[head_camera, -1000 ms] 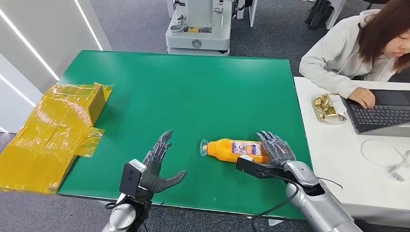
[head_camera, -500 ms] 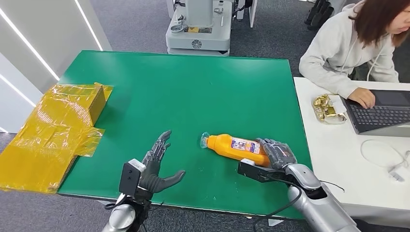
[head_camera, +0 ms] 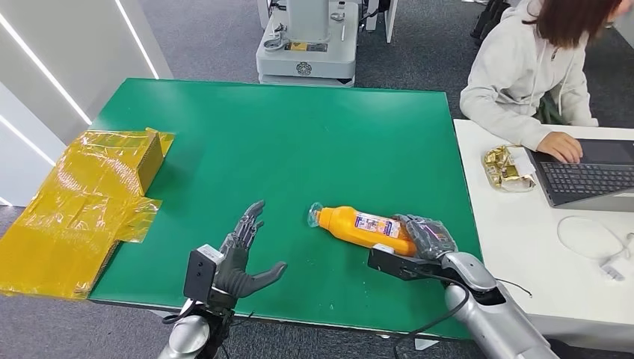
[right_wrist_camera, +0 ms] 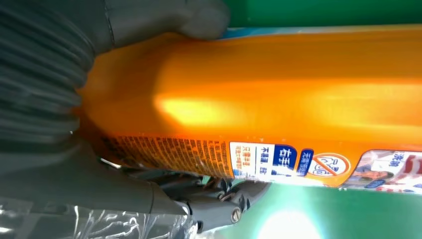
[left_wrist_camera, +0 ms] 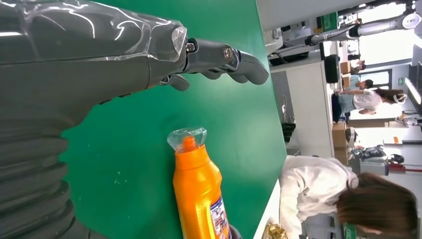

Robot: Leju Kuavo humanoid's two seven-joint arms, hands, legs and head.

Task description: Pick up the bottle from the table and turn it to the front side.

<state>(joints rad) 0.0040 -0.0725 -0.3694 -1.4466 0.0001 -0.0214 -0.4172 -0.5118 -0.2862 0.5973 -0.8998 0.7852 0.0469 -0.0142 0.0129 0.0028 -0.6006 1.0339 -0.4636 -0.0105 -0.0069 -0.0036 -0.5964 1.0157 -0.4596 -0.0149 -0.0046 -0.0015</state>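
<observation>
An orange bottle with a clear cap and a printed label lies on its side on the green table, cap pointing to the left. My right hand grips its base end, fingers wrapped over the body; the right wrist view has the bottle pressed against the palm, the thumb on one side and the darker fingers on the other. My left hand rests open near the table's front edge, left of the bottle, holding nothing. In the left wrist view the bottle lies past the spread fingers.
A yellow wrapped box sits at the table's left edge. A person works at a laptop on the white desk to the right, beside a gold wrapper. A robot base stands behind the table.
My right hand closed around the bottle's base and the bottle tilted, its cap end swinging slightly away from me. The left hand stayed still. The person leaned back.
</observation>
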